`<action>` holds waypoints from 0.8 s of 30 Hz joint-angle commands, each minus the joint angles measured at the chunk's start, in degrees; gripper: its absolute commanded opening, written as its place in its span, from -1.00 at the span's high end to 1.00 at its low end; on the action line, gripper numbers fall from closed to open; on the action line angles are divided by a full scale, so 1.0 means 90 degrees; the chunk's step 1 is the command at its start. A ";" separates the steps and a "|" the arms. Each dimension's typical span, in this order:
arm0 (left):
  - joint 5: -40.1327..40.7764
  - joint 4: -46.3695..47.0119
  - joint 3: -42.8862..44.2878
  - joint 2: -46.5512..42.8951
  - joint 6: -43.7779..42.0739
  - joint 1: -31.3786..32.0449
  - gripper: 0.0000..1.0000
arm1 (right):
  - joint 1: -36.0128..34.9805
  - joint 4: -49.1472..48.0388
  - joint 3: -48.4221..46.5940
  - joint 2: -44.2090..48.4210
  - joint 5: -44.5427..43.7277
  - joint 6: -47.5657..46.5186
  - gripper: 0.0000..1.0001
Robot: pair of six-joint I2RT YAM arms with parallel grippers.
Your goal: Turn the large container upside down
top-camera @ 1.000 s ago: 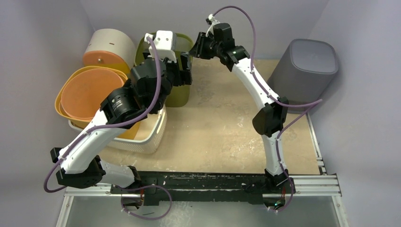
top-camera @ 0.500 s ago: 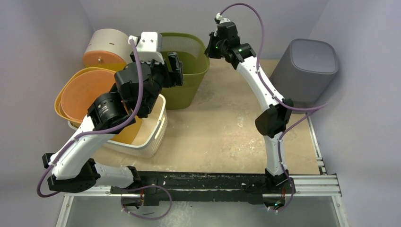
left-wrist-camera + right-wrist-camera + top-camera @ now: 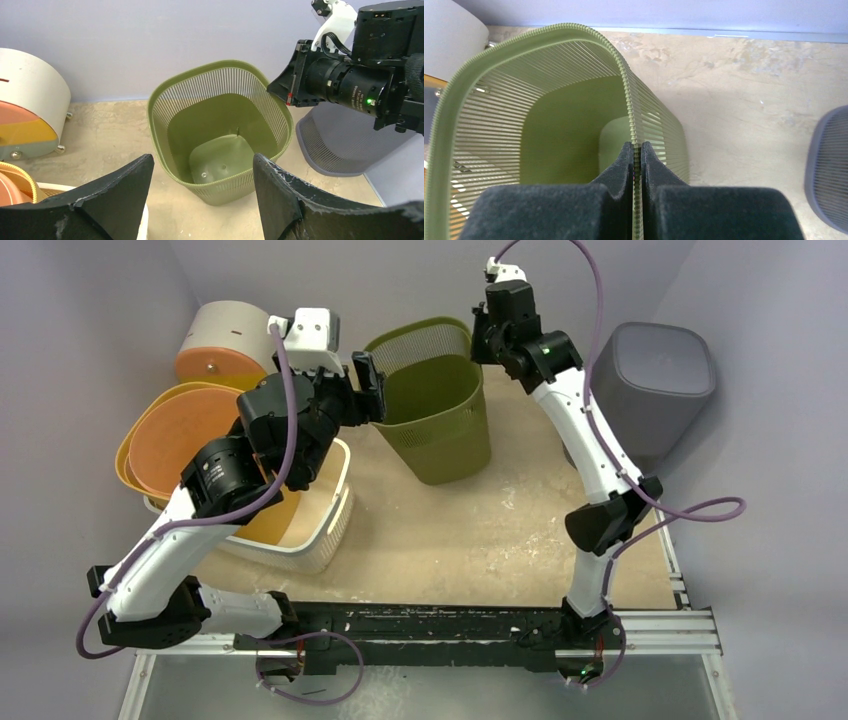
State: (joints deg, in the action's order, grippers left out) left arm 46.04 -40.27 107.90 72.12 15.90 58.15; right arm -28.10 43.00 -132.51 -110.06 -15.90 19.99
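The large container is an olive-green slatted basket [image 3: 437, 425], standing about upright with its opening up at the back middle of the table. My right gripper [image 3: 482, 337] is shut on the basket's far right rim; in the right wrist view the rim [image 3: 626, 107] runs between the closed fingers [image 3: 636, 150]. My left gripper [image 3: 371, 390] is open and empty, just left of the basket and apart from it. In the left wrist view the basket [image 3: 220, 150] sits beyond the spread fingers [image 3: 202, 160], its inside empty.
A grey bin [image 3: 652, 380] stands upside down at the back right, close to the basket. A white basket [image 3: 322, 530] holding yellow and orange containers [image 3: 185, 440] is at the left, under my left arm. A white and orange drum [image 3: 225, 340] lies at the back left.
My right gripper has moved right with the green basket's rim in it, carrying the basket away from the left side. My left gripper stayed behind and now stands apart from it.
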 commanded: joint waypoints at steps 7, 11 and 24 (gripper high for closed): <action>-0.0167 0.0029 0.0150 0.0037 0.0153 -0.0011 -0.40 | 0.0007 -0.0316 0.1104 0.0804 -0.0223 0.0170 0.20; -0.0127 -0.0003 0.0215 0.0104 0.0210 -0.0011 -0.40 | 0.0015 -0.0322 0.1160 0.1011 -0.0788 -0.0129 -0.15; -0.0969 -0.0839 0.2659 0.1140 0.0015 -0.0011 -0.47 | -0.0532 -0.0960 0.0915 0.1167 0.1344 -0.1363 -0.25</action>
State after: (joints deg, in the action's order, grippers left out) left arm 43.07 -46.37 122.72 80.51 17.39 58.15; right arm -28.93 37.67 -121.54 -98.48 -13.50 12.71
